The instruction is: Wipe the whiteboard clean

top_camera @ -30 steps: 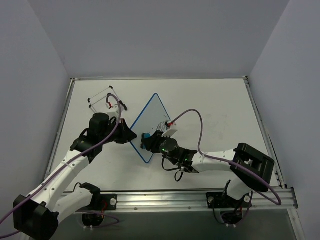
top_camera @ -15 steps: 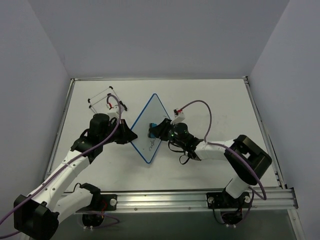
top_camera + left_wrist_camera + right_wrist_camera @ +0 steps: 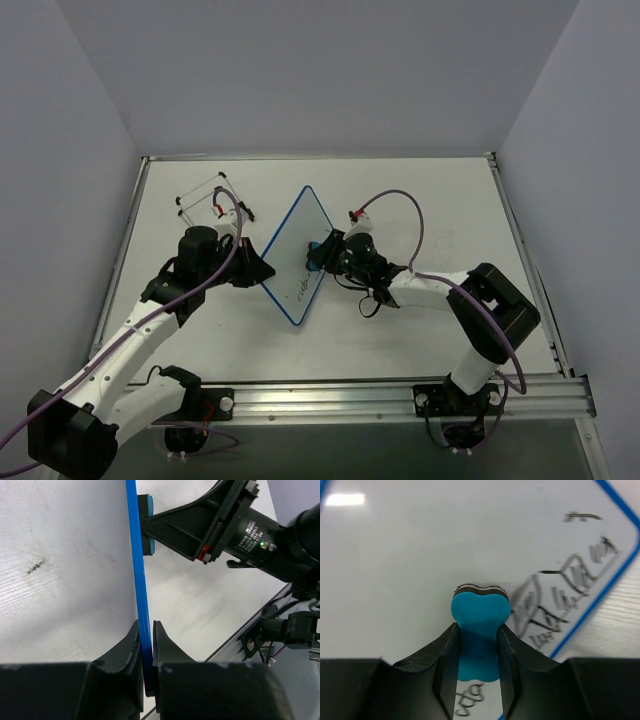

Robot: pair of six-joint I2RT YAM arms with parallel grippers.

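The whiteboard [image 3: 298,255], white with a thin blue frame, stands tilted on edge in the middle of the table. My left gripper [image 3: 262,268] is shut on its left blue edge [image 3: 141,605] and holds it up. My right gripper [image 3: 318,252] is shut on a small blue eraser block [image 3: 479,617] whose dark felt face presses on the board's white face [image 3: 420,545]. Black handwriting [image 3: 570,580] shows to the right of the eraser, and more [image 3: 470,700] just below it. The eraser also shows in the left wrist view [image 3: 147,525], against the board.
A thin black-and-white wire stand [image 3: 212,198] sits at the back left of the table. A metal rail [image 3: 400,395] runs along the near edge. Purple cables [image 3: 400,215] loop over both arms. Grey walls close in the left, right and back sides.
My right gripper has moved the eraser across the board, toward its right corner. The left gripper and the board have held still.
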